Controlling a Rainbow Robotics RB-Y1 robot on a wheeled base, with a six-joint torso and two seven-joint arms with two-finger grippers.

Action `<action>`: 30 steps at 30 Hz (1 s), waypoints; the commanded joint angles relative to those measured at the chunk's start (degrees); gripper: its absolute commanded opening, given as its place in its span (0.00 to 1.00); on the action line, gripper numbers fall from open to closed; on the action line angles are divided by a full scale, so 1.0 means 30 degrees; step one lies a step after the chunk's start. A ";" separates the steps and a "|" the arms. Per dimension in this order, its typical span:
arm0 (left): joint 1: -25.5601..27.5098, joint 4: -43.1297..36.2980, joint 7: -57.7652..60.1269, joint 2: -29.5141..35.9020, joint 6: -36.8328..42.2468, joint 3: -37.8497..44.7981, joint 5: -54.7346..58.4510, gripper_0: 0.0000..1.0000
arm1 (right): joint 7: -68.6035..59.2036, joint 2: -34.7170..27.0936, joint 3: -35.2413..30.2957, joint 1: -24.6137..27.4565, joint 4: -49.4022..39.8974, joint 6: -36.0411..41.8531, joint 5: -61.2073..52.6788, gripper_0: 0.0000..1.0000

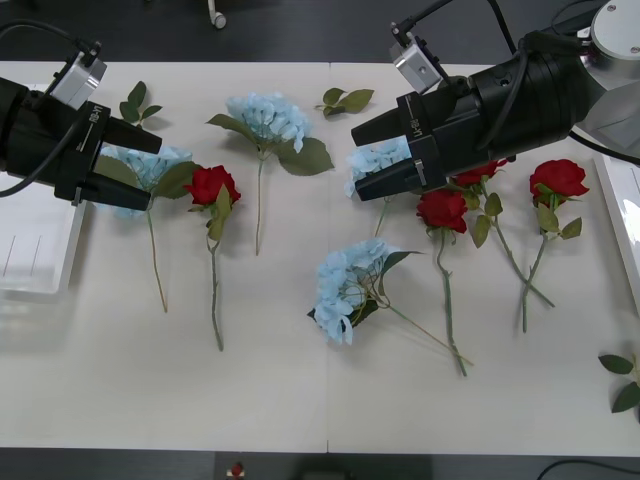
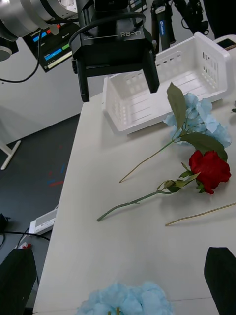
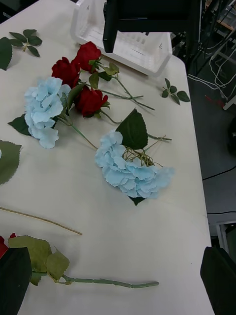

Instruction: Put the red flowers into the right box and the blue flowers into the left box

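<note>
Four blue flowers (image 1: 348,288) and four red flowers (image 1: 442,211) lie loose on the table (image 1: 270,390), none boxed yet. Nearest, one blue cluster sits mid-table. Beyond it, right hand (image 1: 362,160) hovers spread over a blue head, apparently lining up a grasp; left hand (image 1: 150,170) likewise spread beside left box (image 1: 35,270); right box (image 1: 625,215) at edge
</note>
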 commanded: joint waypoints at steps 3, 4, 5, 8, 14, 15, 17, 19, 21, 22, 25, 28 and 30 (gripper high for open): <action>-0.0018 -0.0147 0.0485 0.1368 -0.0023 0.0270 -0.0166 1.00 | 0.0576 0.0748 0.1205 0.0683 0.0201 -0.0355 -0.0068 1.00; -0.0018 -0.0147 0.0485 0.1514 -0.0081 0.0299 -0.0254 1.00 | 0.0576 0.0807 0.1381 0.0713 0.0231 -0.0472 -0.0302 1.00; -0.0018 -0.0147 0.0485 0.1573 -0.0169 0.0270 -0.0342 1.00 | 0.0576 0.0807 0.1381 0.0683 0.0231 -0.0589 -0.0537 1.00; -0.0018 -0.0118 0.0485 0.1778 -0.0404 0.0299 -0.0899 1.00 | 0.0576 0.0601 0.1410 0.0273 0.0231 -0.0531 -0.0419 1.00; 0.0685 -0.0176 0.0485 0.1925 -0.0902 0.0299 -0.1485 1.00 | -0.3717 0.0016 0.1381 -0.0723 0.0231 0.0436 0.1045 1.00; 0.0919 -0.0293 0.0485 0.1954 -0.1136 0.0299 -0.1895 1.00 | -0.5387 -0.0102 0.1381 -0.1016 0.0231 0.0905 0.1602 1.00; 0.1271 -0.0498 0.0485 0.1983 -0.1576 0.0299 -0.2451 1.00 | -0.7497 -0.0277 0.1381 -0.1367 0.0231 0.1461 0.2247 1.00; 0.1828 -0.0821 0.0485 0.2071 -0.2367 0.0270 -0.3067 1.00 | -1.0046 -0.0512 0.1381 -0.1807 0.0231 0.2135 0.3008 1.00; 0.2414 -0.1260 0.1849 0.2071 -0.3099 0.0270 -0.3799 1.00 | -1.2975 -0.0834 0.1381 -0.2158 0.0231 0.2751 0.3624 1.00; 0.2619 -0.1377 0.2581 0.2071 -0.3392 0.0299 -0.4004 1.00 | -1.4206 -0.0951 0.1381 -0.2334 0.0231 0.3014 0.3887 1.00; 0.3351 -0.1875 0.4808 0.2071 -0.4124 0.0299 -0.4766 1.00 | -1.7751 -0.1772 0.1381 -0.2979 0.0231 0.3981 0.4795 1.00; 0.3820 -0.2432 0.7357 0.2071 -0.4505 0.0270 -0.5733 1.00 | -2.1061 -0.2797 0.1381 -0.3477 0.0231 0.4772 0.5616 1.00; 0.3966 -0.2871 0.9612 0.2071 -0.4535 0.0299 -0.6524 1.00 | -2.3464 -0.3647 0.1381 -0.3623 0.0231 0.5065 0.5850 1.00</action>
